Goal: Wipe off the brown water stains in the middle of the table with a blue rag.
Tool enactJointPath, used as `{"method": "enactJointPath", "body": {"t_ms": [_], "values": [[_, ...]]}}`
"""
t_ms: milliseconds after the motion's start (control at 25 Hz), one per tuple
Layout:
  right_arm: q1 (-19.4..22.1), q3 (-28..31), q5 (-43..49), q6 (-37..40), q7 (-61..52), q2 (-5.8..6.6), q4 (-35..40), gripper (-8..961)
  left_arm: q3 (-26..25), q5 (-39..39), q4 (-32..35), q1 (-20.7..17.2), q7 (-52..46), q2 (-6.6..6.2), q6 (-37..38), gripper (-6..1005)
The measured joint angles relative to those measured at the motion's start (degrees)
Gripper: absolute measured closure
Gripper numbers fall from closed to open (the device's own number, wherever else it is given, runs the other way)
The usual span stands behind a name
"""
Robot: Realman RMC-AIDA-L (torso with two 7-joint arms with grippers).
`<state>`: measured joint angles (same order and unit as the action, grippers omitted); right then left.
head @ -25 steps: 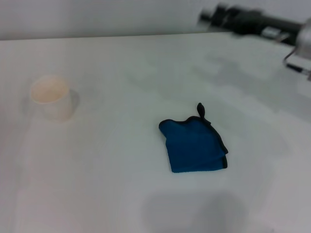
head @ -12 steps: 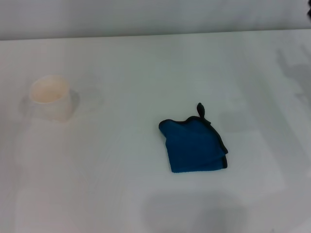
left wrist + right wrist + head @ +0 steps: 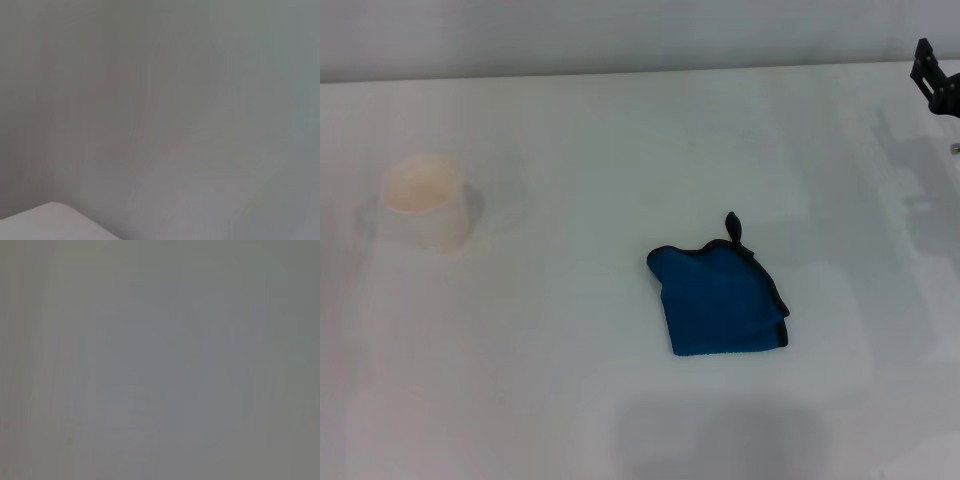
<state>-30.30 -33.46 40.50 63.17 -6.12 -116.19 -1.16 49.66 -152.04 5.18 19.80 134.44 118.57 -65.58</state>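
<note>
My right gripper [image 3: 935, 80] hangs at the table's [image 3: 620, 130] far edge (grip unreadable), well apart from the blue rag [image 3: 720, 300].

Bright, even light washes the white table [image 3: 620, 130] almost flat; soft grey shadows pool at the near edge and far right — the head view is slightly hazy; the right wrist view shows only featureless grey blur, the left also a pale rounded corner

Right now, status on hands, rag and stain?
Right hand at far right edge, fingers unclear. Left out of view. Blue rag flat on the table, untouched. No brown stain discernible. White cup far left.
</note>
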Motion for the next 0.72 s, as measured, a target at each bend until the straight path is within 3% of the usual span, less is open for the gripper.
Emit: {"method": "enactJointPath", "body": {"t_ms": [720], "values": [[-2.1, 0.24, -0.49, -5.73, -2.18, 0.0, -0.91, 168, 0.44, 0.5, 0.37, 1.08, 2.53, 0.26, 2.97, 139]]}}
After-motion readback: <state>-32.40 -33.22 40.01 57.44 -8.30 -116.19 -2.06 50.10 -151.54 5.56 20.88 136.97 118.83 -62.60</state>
